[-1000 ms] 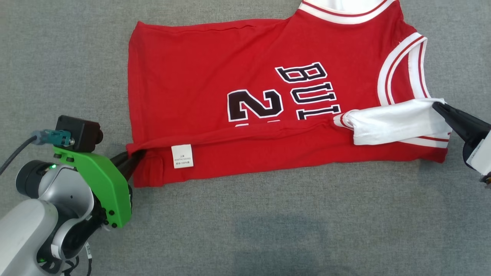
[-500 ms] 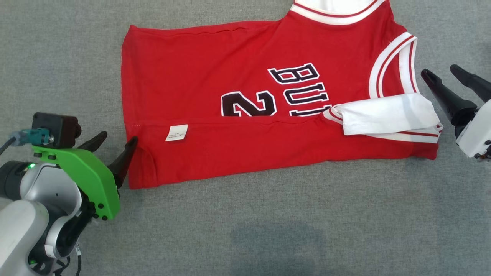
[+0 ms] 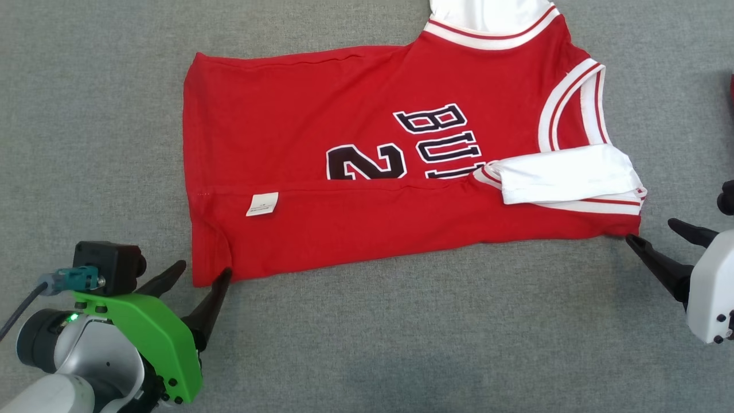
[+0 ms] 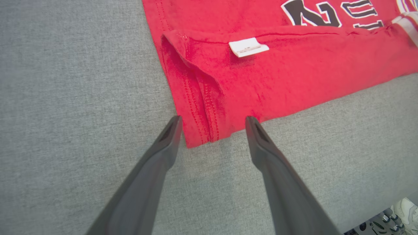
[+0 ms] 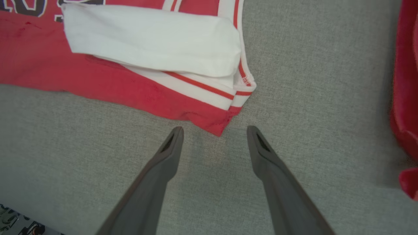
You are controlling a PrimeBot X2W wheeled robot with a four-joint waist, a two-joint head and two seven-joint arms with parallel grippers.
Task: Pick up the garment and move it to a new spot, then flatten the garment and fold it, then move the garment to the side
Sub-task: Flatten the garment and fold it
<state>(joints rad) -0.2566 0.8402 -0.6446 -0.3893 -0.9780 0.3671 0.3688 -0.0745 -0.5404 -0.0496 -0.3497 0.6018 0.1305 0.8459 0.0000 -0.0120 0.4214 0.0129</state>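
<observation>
I find the red basketball jersey [image 3: 367, 172] lying flat on the grey fabric surface [image 3: 401, 332] ahead of the robot, hem toward its left and armhole toward its right. The near long side is turned up over the front and covers the lower part of the number and lettering. That accounts for the care label [image 3: 262, 204] and the white sleeve at the armhole [image 3: 565, 180] lying uppermost. I judge one lengthwise fold laid and the folding unfinished.

The left gripper [image 3: 205, 267] is spread wide and grasps nothing. In the left wrist view its fingers straddle the near hem corner, tips at the cloth's edge; whether they touch it I cannot tell. The right gripper [image 3: 649, 228] is likewise released and empty. In the right wrist view its tips sit just short of the near shoulder-side corner, apart from the cloth.

I read this placement as deliberate: one claw at each end of the folded edge, so both corners can be taken together.

A second red item [image 5: 405, 81] sits at the edge of the right wrist view; I cannot identify it
</observation>
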